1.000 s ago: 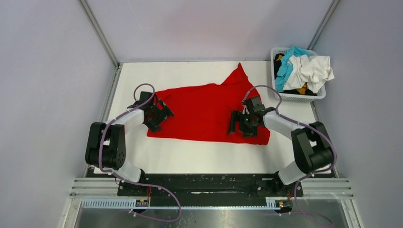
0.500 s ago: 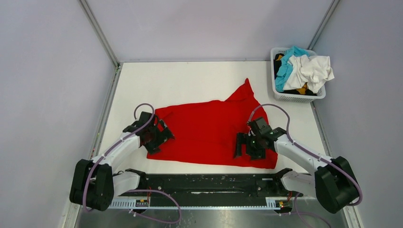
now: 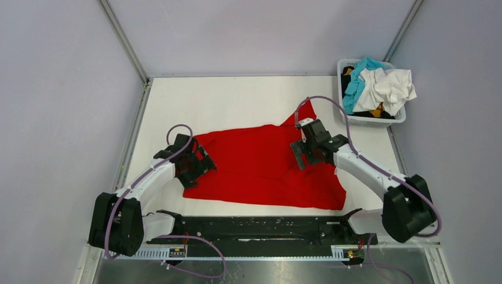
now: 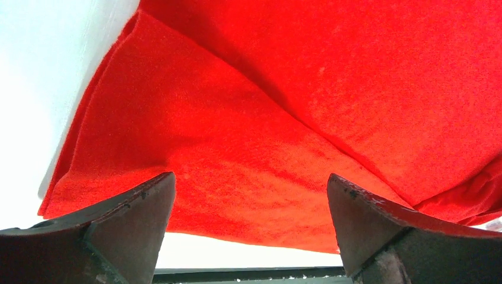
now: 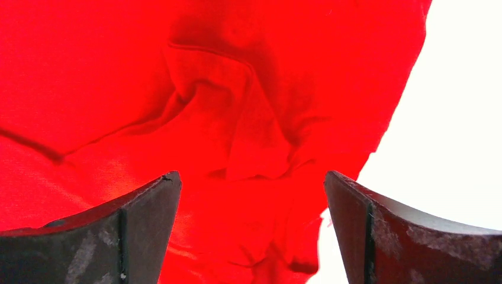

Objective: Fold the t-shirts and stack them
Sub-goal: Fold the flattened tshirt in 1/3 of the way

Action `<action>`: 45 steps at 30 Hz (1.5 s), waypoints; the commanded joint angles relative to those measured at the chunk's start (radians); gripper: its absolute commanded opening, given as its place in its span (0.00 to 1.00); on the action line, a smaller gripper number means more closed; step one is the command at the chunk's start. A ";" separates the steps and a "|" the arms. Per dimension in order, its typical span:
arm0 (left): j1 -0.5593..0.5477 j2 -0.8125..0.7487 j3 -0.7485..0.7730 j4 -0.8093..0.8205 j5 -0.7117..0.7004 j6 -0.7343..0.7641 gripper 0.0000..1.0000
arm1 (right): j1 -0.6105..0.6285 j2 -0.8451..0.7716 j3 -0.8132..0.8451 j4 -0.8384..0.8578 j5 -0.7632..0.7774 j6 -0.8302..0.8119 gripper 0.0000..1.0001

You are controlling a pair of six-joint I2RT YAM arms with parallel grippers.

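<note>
Lavender-grey walls close in three sides, and the white desk fills the space between them. Spread across its middle lies the red t-shirt, mostly flat, with one sleeve pointing to the far right and creases bunched on its right side. It has slid toward the arms' bases in the last second, so its near hem now lies close to the desk's near edge. That reads as dragging the cloth into reach and smoothing it; no fold is made yet.

At the far right corner sits the white lattice basket. It holds a crumpled white t-shirt, a teal-blue t-shirt and a glimpse of a mustard-yellow t-shirt, all waiting.

The right claw has left the near right hem and moved up to the wrinkled patch below the sleeve; its jaws stand wide, holding nothing. The left claw stays over the shirt's left edge, spread just as wide and empty. A grip on the sleeve side looks like the likely next step.
</note>
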State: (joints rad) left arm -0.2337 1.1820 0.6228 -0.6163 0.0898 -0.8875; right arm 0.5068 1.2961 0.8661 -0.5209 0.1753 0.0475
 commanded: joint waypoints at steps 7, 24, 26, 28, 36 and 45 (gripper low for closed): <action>0.000 0.108 0.037 0.026 -0.010 0.057 0.99 | 0.006 0.230 0.040 0.021 0.173 -0.292 0.99; 0.029 0.169 0.006 0.038 -0.050 0.063 0.99 | -0.091 0.425 0.196 0.370 0.386 -0.459 1.00; 0.029 0.169 0.002 0.038 -0.055 0.059 0.99 | -0.104 0.424 0.218 0.374 0.373 -0.463 0.99; 0.030 0.171 0.000 0.038 -0.058 0.057 0.99 | -0.116 0.421 0.233 0.381 0.349 -0.442 1.00; 0.030 0.139 0.015 0.031 -0.047 0.057 0.99 | -0.142 0.372 0.272 0.299 0.304 -0.199 0.99; 0.029 0.041 0.110 0.009 -0.081 0.064 0.99 | -0.249 0.185 0.145 0.283 -0.221 0.353 1.00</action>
State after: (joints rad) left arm -0.2108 1.2797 0.6621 -0.6296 0.0677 -0.8371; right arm 0.3012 1.5814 1.0821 -0.2649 0.3222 0.0963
